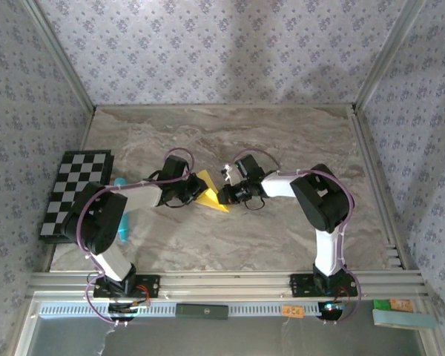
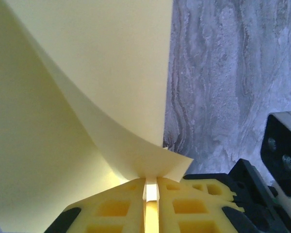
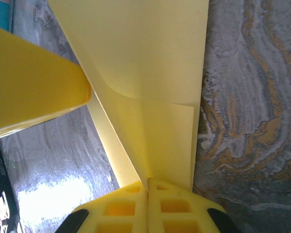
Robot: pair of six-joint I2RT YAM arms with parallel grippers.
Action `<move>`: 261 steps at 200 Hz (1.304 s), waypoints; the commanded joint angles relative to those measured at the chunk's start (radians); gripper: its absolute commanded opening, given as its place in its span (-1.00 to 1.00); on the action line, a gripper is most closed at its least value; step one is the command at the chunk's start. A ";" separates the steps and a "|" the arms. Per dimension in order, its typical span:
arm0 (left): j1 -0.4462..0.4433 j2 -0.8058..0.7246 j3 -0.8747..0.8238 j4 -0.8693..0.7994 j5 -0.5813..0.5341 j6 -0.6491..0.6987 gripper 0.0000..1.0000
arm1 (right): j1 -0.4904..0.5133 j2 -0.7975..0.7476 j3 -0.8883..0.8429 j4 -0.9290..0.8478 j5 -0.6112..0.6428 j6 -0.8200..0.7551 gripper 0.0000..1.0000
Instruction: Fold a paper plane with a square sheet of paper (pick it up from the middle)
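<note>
Left gripper [image 2: 151,180] jaws are nipped onto one edge of the thin yellow paper sheet [image 1: 211,196], mid grey marble worktop [image 1: 297,141]. Right gripper [image 3: 147,182] is pinching its other side. Looks feather-light, floppy and easy to crease, so I'd hold the edges gently.

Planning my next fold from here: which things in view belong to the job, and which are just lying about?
In the job: square sheet of paper, left gripper, right gripper, both pinching it.
Lying about: checkered board, blue-green object beside it.
</note>
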State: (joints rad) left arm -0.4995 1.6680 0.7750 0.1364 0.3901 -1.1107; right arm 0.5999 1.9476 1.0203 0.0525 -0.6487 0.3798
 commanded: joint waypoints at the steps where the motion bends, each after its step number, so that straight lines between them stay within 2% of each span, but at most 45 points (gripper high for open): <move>1: 0.000 0.023 0.025 0.033 0.032 0.020 -0.74 | -0.011 0.019 0.002 0.000 -0.029 0.030 -0.86; 142: 0.000 0.101 0.088 0.024 0.066 0.023 -0.73 | -0.025 0.033 -0.007 -0.021 -0.005 -0.001 -0.74; 195: -0.001 0.084 0.083 0.023 0.055 0.027 -0.72 | -0.036 0.045 -0.002 -0.031 -0.022 0.012 -0.84; 261: 0.001 0.086 0.085 0.046 0.066 0.034 -0.72 | -0.058 0.062 -0.003 0.000 -0.075 0.065 -0.86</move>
State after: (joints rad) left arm -0.4995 1.7615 0.8371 0.1612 0.4347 -1.0977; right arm 0.5625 1.9728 1.0191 0.0814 -0.7235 0.4202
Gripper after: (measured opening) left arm 0.139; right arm 0.075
